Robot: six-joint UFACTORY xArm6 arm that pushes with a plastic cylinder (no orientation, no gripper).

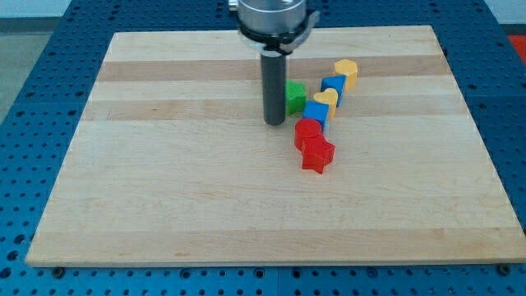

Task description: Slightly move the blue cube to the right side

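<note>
Nearest, red star (318,155); beyond it the blue cube (316,113) sits just right of my tip (274,123), apart. No claw: bare rod only.

No words, labels, brands, numbers or signs can be read on anything in this view, neither on the wooden board (164,205), nor on the coloured blocks, nor on the dark rod, nor on the blue surface around the board.
</note>
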